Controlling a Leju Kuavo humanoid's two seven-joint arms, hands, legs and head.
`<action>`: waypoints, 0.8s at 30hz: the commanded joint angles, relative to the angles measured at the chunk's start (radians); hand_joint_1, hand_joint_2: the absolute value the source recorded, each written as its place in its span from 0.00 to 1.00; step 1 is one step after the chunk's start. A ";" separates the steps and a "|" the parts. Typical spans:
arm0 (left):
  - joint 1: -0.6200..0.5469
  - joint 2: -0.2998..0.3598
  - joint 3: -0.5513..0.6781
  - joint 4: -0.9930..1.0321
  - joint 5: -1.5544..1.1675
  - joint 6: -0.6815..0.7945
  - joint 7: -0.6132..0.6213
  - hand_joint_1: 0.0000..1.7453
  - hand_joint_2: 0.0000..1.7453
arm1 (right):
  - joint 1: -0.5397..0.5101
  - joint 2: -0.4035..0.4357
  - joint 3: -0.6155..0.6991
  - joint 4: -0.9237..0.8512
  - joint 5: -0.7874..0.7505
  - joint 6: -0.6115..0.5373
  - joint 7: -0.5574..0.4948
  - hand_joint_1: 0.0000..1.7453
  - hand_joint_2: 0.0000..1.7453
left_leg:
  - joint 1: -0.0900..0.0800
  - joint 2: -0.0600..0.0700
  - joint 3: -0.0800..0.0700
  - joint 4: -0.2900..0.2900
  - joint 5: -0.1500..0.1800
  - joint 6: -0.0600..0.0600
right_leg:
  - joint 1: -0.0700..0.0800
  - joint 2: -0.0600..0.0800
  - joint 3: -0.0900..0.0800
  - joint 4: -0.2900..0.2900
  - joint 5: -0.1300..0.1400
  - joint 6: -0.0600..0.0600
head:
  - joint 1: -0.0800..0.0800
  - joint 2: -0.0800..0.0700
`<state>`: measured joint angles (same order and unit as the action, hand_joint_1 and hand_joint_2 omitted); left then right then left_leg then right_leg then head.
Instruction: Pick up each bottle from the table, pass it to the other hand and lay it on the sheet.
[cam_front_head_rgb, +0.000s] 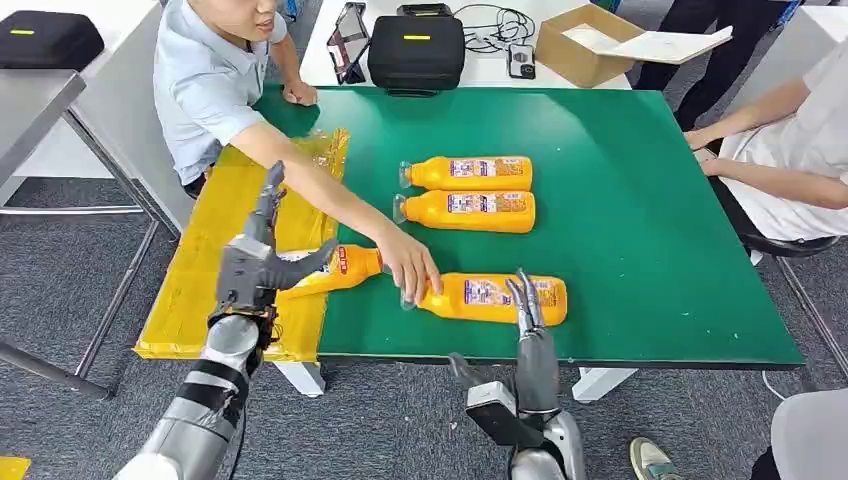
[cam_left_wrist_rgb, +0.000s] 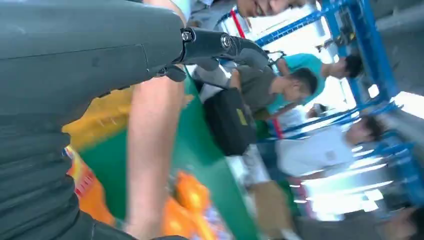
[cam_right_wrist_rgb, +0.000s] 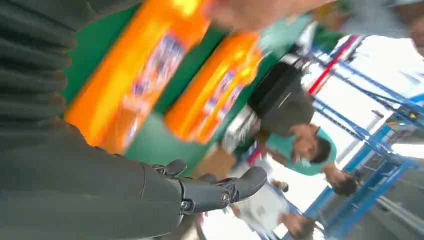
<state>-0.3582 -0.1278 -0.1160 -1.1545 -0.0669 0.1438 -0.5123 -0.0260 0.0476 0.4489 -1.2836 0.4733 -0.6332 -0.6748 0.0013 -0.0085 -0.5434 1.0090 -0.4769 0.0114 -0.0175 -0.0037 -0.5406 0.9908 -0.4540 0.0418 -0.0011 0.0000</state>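
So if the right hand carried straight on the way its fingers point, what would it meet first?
Most likely nothing on the table: the right hand is well above it, fingers tilted upward, and would pass over the nearest bottle. A person's hand rests on its neck end.

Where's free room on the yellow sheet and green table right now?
Free: the near end of the yellow plastic sheet by the left hand, and the green table's right half, past the two far orange bottles. Crowded: the near middle, where a person's hand rests on the nearest orange bottle beside the right hand.
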 joint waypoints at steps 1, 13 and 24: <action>0.170 0.015 -0.037 -0.260 0.254 -0.066 0.025 0.00 1.00 | -0.100 -0.105 -0.256 0.177 0.329 -0.065 0.107 0.00 1.00 | 0.000 0.002 0.001 -0.001 0.000 0.000 | 0.000 0.001 0.001 -0.002 0.001 0.000 | 0.000 0.000; 0.178 -0.003 -0.115 -0.216 0.159 0.050 0.004 0.00 1.00 | -0.285 -0.141 -0.187 0.510 0.463 0.081 0.253 0.00 1.00 | -0.001 0.001 0.001 0.000 0.000 0.000 | -0.001 0.001 0.000 -0.001 0.002 0.000 | 0.000 0.000; 0.165 -0.010 -0.129 -0.196 0.141 0.079 0.002 0.00 1.00 | -0.330 -0.125 -0.134 0.579 0.508 0.101 0.287 0.00 1.00 | -0.001 0.002 0.000 0.000 0.001 0.000 | 0.000 0.001 0.000 -0.001 0.002 0.000 | 0.000 0.000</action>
<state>-0.1624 -0.1339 -0.2178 -1.4057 0.0817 0.2067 -0.5142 -0.2613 -0.0843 0.2471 -0.8683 0.9716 -0.5448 -0.4028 -0.0001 -0.0088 -0.5437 1.0092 -0.4762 0.0123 -0.0184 -0.0038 -0.5408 0.9905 -0.4529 0.0434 -0.0011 0.0000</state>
